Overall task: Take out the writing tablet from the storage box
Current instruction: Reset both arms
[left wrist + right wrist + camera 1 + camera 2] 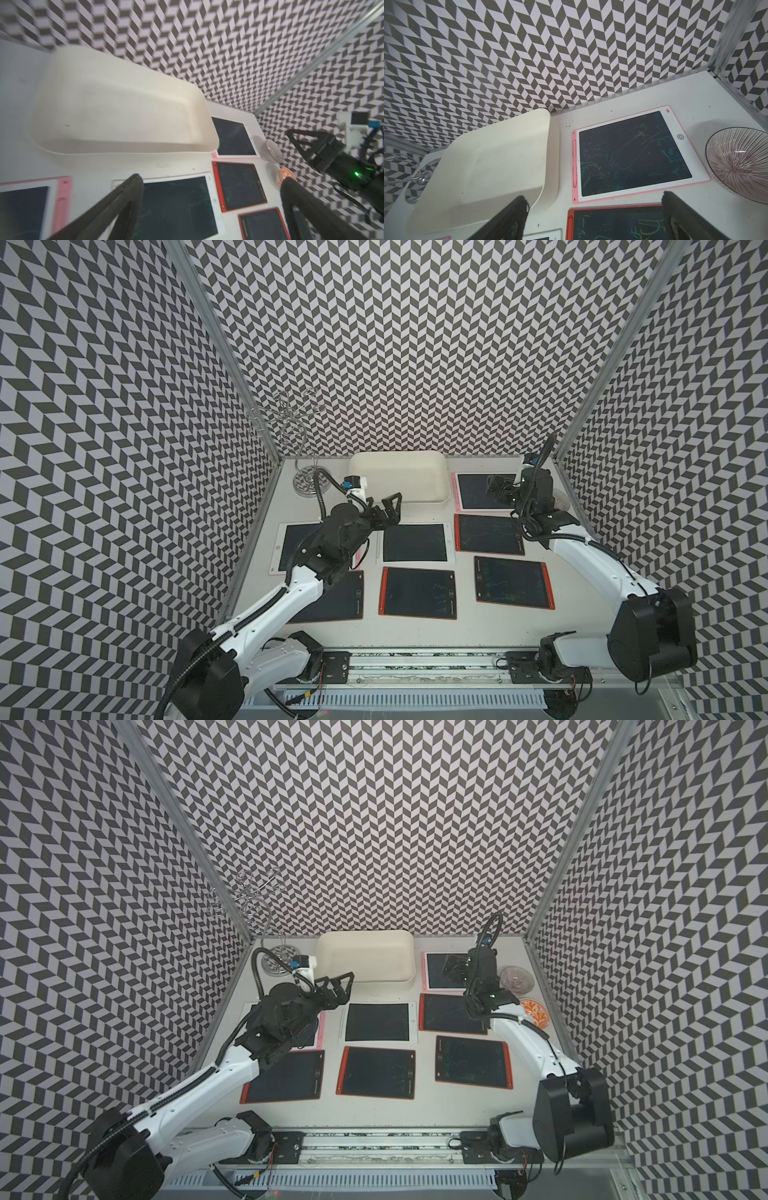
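The cream storage box [399, 477] [365, 957] stands at the back centre, and its inside [116, 116] [488, 166] shows nothing in it. Several writing tablets lie flat on the table around it: a white-framed one [414, 542] [176, 205] in the middle and a pink-edged one [633, 153] to the box's right. My left gripper [390, 506] [212, 178] hovers open just in front of the box's near-left corner, holding nothing. Above the pink-edged tablet, my right gripper [494, 489] [593, 196] is open and holds nothing.
Red-framed tablets [488, 534] [417, 592] [513, 582] fill the centre and right of the table. More tablets lie under the left arm [340, 597]. A wire stand [305, 472] is at the back left. A striped bowl [515, 977] and an orange bowl [536, 1011] sit by the right wall.
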You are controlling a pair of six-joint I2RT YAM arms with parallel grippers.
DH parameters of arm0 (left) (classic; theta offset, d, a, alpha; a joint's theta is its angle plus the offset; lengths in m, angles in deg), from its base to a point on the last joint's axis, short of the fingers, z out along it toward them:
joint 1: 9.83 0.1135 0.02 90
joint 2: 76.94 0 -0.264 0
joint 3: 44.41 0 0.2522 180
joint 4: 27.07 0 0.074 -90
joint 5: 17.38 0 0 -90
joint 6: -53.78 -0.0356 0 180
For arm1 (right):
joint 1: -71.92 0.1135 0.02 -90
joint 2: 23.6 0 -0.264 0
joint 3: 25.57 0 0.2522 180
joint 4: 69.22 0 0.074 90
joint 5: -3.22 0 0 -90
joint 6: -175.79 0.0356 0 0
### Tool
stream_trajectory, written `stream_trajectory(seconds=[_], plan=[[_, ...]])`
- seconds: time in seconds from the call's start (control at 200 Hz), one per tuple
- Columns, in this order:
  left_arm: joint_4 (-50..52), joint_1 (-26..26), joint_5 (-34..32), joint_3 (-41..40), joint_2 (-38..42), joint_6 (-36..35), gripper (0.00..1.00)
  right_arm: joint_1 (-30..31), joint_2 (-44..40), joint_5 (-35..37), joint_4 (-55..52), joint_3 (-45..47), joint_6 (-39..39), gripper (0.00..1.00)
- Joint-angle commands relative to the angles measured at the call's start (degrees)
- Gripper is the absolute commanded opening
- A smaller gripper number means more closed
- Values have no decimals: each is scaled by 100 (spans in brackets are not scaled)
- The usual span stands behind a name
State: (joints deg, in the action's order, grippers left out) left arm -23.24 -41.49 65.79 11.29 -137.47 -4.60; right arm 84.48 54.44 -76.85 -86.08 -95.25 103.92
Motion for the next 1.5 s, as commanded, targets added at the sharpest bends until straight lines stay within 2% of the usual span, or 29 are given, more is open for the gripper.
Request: stream_trajectory(seconds=[0.0,0.115,0.22,0.285,0.446,0.561,0.666,0.801,0.901,1.047,1.187,1.317,1.492], plan=[[82,126,-697,-217,379,-965,99,-43,-121,429,721,195,-408,99],[21,201,-1379,-421,658,-1488,99,-119,-158,585,970,415,-551,99],[-808,263,-1768,-1041,961,-2185,99,-208,-194,533,1126,561,-659,99],[-1234,331,-2034,-1382,1140,-2244,99,-227,-193,518,1387,720,-882,99],[-1080,749,-1987,-1454,1144,-2278,99,-360,-222,396,1755,1054,-942,99],[-1856,887,-1916,-1924,1099,-3125,99,-485,-269,399,2193,1377,-797,99],[-2494,1135,-2010,-2376,1028,-3130,99,-665,-317,69,2542,1630,-747,99],[-3024,1636,-1305,-2753,936,-3131,99,-735,-284,-109,2957,1900,-961,100],[-3861,1794,-1323,-3134,580,-3240,99,-813,-167,-234,3190,2017,-857,99],[-4476,1981,-1295,-3206,-299,-3371,99,-945,12,-375,3465,2173,-882,99],[-6207,2022,-1392,-3471,-1339,-3621,99,-1027,-13,-422,4182,2594,-955,99],[-7143,2058,-1365,-3529,-2120,-3793,99,-1106,-25,-570,4808,2957,-992,99],[-8126,2161,-1174,-3661,-2736,-3846,99,-1207,9,-835,4914,2995,-1108,99]])
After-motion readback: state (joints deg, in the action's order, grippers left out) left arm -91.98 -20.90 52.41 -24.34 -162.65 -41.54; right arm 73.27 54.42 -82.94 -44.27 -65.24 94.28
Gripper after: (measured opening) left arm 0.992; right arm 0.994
